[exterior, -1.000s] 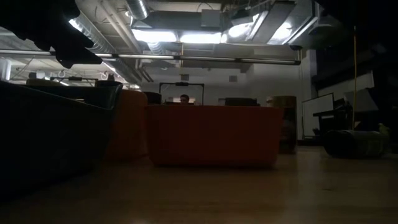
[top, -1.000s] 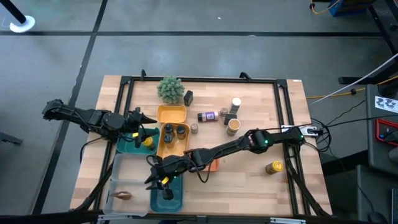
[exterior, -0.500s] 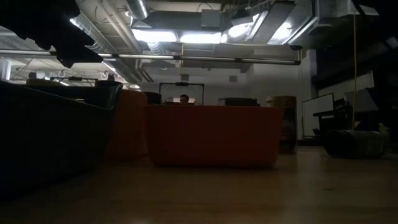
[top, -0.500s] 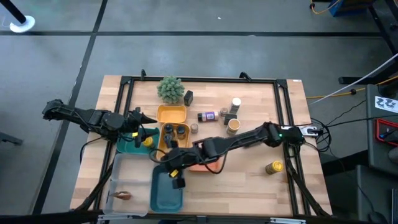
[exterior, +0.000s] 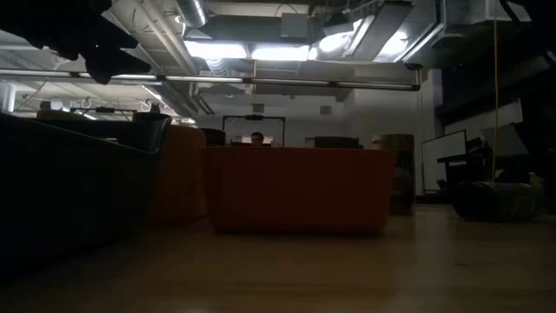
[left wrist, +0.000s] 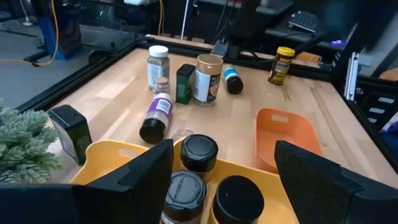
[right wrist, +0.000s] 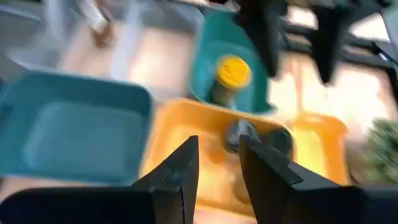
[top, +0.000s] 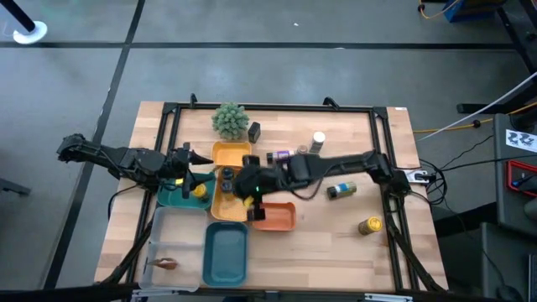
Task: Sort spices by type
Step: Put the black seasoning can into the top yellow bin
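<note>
Three dark-capped jars (left wrist: 199, 151) stand in the yellow tray (top: 231, 155) near table centre; a yellow-capped jar (right wrist: 231, 73) stands in the teal tray (top: 173, 196) just beside it on the left. More spices lie loose on the wood beyond: a purple-labelled bottle (left wrist: 155, 116) on its side, a white-capped jar (left wrist: 158, 62), a tan jar (left wrist: 207, 78), a green box (left wrist: 184, 83), a black box (left wrist: 70, 130) by the fuzzy plant (top: 229, 120), a bottle lying flat (top: 341, 191) to the right, and a yellow-capped jar (top: 370, 225) well apart near the right edge. An orange tray (top: 274, 216) and a second teal tray (top: 226, 254) sit nearer the front. Right gripper (right wrist: 217, 167) hovers over the yellow tray, fingers slightly apart, nothing between them; its arm crosses over the loose group in the high view. Left gripper (left wrist: 224, 165) waits at the yellow tray's left edge, fingers spread wide, empty. Left wrist view shows labels and caps; high view only layout. Low view shows mainly tray walls, dark.
</note>
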Motion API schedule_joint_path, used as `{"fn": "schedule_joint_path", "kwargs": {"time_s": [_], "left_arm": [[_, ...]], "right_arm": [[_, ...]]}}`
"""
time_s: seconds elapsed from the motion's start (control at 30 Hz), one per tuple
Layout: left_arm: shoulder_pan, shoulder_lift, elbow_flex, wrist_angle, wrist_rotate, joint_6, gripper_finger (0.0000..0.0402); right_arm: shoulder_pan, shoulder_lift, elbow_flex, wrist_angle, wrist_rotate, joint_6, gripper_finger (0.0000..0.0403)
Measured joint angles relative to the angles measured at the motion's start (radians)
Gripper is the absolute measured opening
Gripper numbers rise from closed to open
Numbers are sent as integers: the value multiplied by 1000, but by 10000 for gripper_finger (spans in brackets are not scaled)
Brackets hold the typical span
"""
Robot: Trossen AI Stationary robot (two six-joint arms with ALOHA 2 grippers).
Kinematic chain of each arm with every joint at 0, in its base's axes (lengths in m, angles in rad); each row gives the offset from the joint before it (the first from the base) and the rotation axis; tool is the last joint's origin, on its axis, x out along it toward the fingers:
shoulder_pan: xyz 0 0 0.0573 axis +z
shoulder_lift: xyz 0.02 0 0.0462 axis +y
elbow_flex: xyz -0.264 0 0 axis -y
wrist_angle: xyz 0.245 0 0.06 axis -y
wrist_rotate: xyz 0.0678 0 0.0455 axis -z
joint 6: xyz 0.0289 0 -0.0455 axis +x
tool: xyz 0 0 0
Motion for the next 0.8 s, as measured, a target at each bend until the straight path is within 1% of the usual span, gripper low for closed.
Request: {"fn": "schedule_joint_path", "kwargs": {"time_s": [0.2,0.43,0.67,0.8], "left_arm": [[37,10,0,-1,0,27,263],[101,10,0,-8,0,55,263],[139,10,0,-8,0,75,263],[151,10,0,-9,0,69,263]], "right_arm": [[-133,-1,0,-53,-8,-7,115],[-271,-1,0,-58,-8,-7,115],[-357,-1,0,-57,-8,-12,115],[-389,-1,0,-57,-8,-85,116]]}}
